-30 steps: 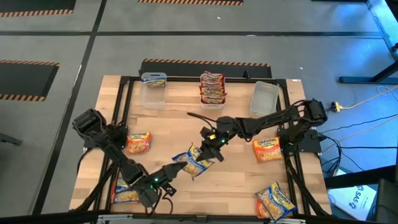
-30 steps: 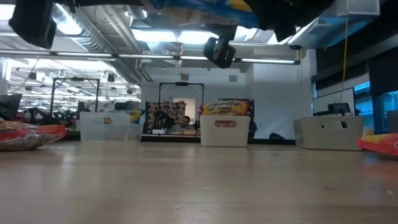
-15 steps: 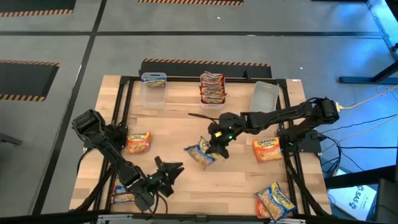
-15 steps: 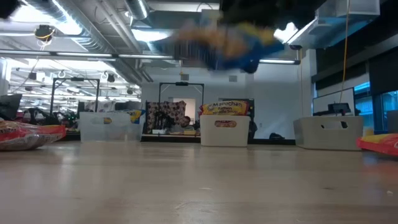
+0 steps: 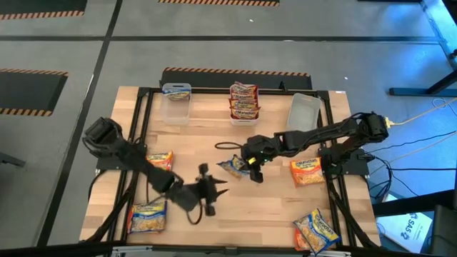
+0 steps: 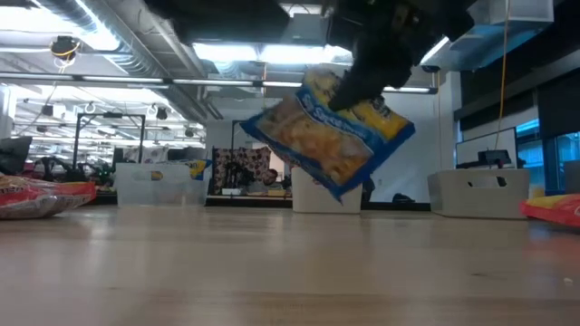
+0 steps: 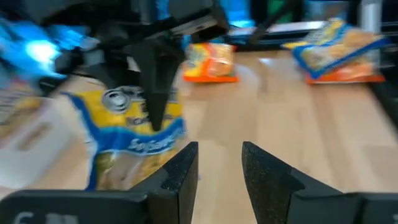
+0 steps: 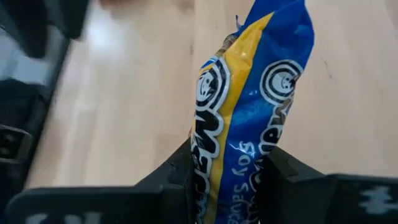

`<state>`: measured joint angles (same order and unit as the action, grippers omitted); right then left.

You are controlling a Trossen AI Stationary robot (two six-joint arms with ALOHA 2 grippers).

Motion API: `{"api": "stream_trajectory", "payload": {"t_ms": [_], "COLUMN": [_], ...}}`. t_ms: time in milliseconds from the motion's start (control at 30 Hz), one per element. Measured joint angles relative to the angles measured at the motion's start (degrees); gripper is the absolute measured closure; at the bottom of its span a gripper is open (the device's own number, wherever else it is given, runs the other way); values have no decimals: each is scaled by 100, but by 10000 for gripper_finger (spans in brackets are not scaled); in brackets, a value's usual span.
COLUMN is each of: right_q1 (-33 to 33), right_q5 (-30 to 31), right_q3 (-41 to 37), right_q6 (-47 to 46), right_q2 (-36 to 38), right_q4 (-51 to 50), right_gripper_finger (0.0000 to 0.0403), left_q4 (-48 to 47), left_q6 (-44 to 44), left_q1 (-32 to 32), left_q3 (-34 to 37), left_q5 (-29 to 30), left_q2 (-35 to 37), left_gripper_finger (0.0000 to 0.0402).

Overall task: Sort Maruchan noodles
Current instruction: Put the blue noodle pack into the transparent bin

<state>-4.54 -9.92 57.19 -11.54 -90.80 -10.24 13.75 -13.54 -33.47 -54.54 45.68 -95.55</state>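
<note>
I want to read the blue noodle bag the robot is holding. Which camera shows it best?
The low view: the blue packet hangs in full, face showing, from the right gripper. The right wrist view shows only its pinched edge, the high view shows it small, and the left wrist view shows it blurred.

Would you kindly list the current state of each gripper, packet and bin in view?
Right gripper: shut on the blue packet.
Blue packet: held off the table.
Left gripper: open, empty.
Left bin: one packet inside.
Middle bin: stacked red packets.
Right bin: empty.
Orange packets: lying flat.
</note>
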Motion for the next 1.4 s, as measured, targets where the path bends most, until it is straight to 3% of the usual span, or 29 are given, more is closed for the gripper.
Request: {"api": "stream_trajectory", "payload": {"t_ms": [133, 233, 467, 633, 833, 1133, 1400], "right_q1": [4, 3, -284, -684, -1067, -1119, -1167], "right_q5": [289, 402, 444, 810, 1270, 1624, 1630], "right_q3": [0, -2, -2, -2, -2, -7, -7], "right_q6": [195, 214, 170, 104, -41, -21, -26], "right_q2": [0, 0, 0, 0, -3, -61, -61], "right_q4": [-425, -588, -642, -625, -462, -357, -300], "right_gripper_finger": [311, 310, 310, 310, 310, 309, 309], "left_q4": [-375, -421, -683, -786, -682, -550, -642], "left_q6": [-259, -283, -246, -246, -240, 232, 470], "left_q1": [597, 891, 1310, 1450, 1390, 1379, 1327], "left_q3": [-2, -7, -7, -7, -7, -9, 5], "left_q5": [-1542, -2269, -2462, -2458, -2087, -2288, -2441], "left_q2": [324, 371, 322, 324, 236, 134, 730], "left_gripper_finger": [265, 248, 212, 195, 194, 194, 194]}}
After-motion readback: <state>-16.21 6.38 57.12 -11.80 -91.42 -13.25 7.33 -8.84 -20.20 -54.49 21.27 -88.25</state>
